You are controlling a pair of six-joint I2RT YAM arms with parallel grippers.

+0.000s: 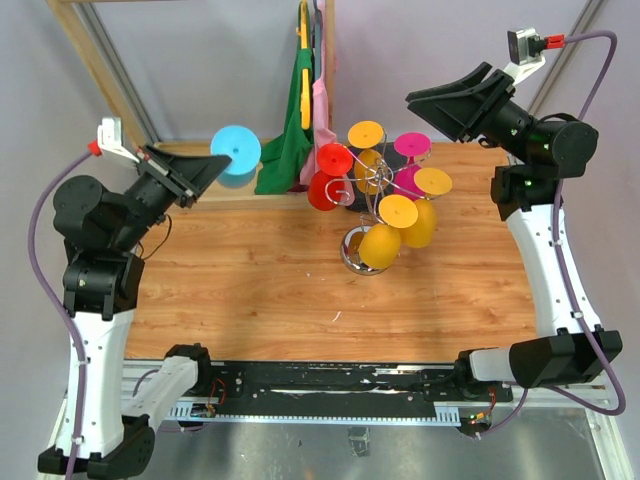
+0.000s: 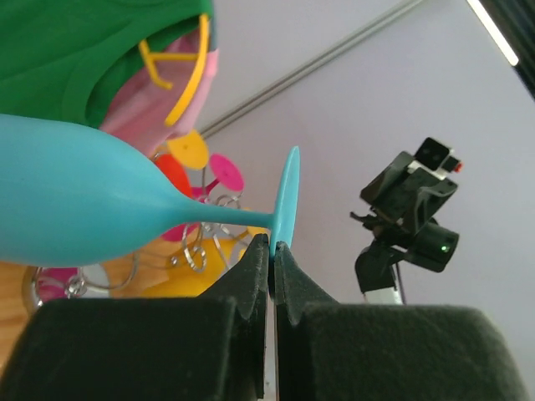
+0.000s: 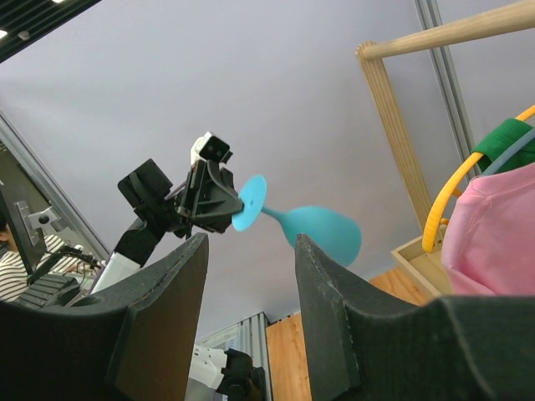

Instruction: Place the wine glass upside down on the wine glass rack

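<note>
The left gripper (image 2: pixel 272 246) is pressed together on the rim of the wine glass's (image 2: pixel 75 200) foot, so the turquoise glass hangs in the air over the table's (image 1: pixel 250 290) back-left corner. Its stem lies closer to upright than sideways, bowl end down and away from the fingers. The rack (image 1: pixel 350 252) stands off to the right near the middle, already crowded with red, yellow and pink glasses (image 1: pixel 398 212) - so I'd say it's a carry to the right plus tipping the bowl straight down. The right gripper (image 3: pixel 251 242) is half spread on nothing - well apart at the far right.
</note>
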